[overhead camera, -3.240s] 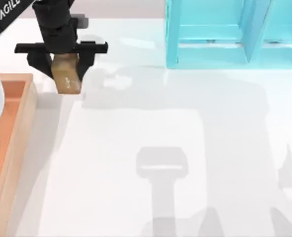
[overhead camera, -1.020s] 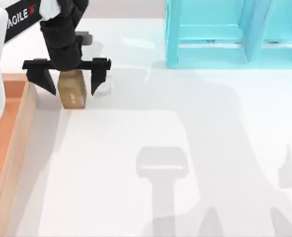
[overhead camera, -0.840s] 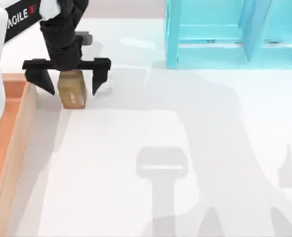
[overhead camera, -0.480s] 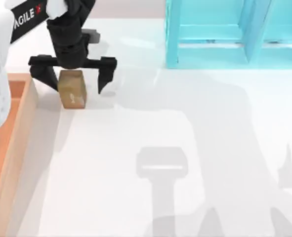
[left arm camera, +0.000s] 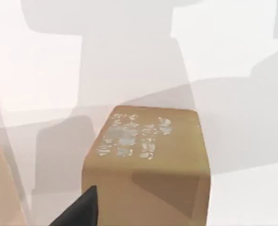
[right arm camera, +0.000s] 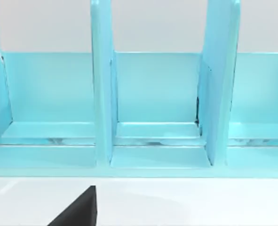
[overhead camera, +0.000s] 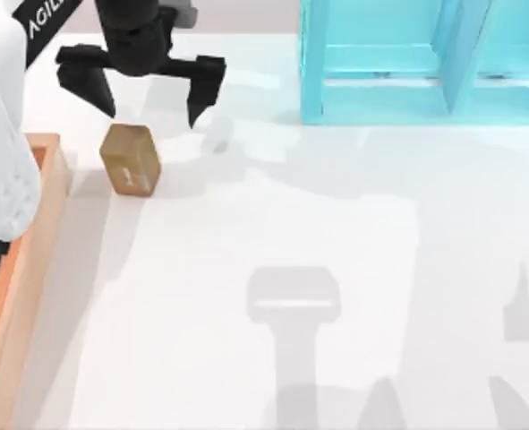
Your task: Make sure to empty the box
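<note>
Beside 1 box (overhead camera: 47, 193), 1 block (overhead camera: 130, 159), left pincer (overhead camera: 148, 100) spread above

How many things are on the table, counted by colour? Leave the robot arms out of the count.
Tan-brown: 1, the small block
Light tan with reddish-brown floor: 1, the box
Turquoise-blue: 1, the shelf frame
Total: 3

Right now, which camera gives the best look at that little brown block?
The left wrist view: the brown block sits close up, pale markings on its upper face. The top view shows it small but whole on the table, beside the box, below the open left tool.
</note>
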You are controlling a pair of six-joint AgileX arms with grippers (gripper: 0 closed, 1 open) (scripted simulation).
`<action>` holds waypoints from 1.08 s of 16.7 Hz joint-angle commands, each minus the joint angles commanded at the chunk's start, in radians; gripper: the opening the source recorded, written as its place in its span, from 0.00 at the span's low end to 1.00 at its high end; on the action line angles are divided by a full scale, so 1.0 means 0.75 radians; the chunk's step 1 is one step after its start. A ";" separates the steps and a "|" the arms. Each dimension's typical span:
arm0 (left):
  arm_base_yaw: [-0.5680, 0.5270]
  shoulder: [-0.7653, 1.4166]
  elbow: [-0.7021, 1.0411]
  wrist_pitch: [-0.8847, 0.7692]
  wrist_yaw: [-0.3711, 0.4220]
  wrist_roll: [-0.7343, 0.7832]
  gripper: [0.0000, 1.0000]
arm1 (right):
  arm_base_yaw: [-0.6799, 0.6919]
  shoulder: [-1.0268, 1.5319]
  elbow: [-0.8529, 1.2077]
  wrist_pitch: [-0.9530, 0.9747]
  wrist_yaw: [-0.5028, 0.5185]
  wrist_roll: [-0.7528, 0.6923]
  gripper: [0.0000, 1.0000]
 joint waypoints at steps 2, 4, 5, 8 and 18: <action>0.039 0.000 0.046 -0.101 0.016 -0.055 1.00 | 0.000 0.000 0.000 0.000 0.000 0.000 1.00; 0.071 -0.002 0.062 -0.164 0.033 -0.105 1.00 | 0.000 0.000 0.000 0.000 0.000 0.000 1.00; 0.077 -0.004 0.066 -0.174 0.037 -0.115 1.00 | 0.000 0.000 0.000 0.000 0.000 0.000 1.00; 0.077 -0.004 0.066 -0.174 0.037 -0.115 1.00 | 0.000 0.000 0.000 0.000 0.000 0.000 1.00; 0.323 -0.379 -0.440 -0.029 0.030 0.125 1.00 | 0.000 0.000 0.000 0.000 0.000 0.000 1.00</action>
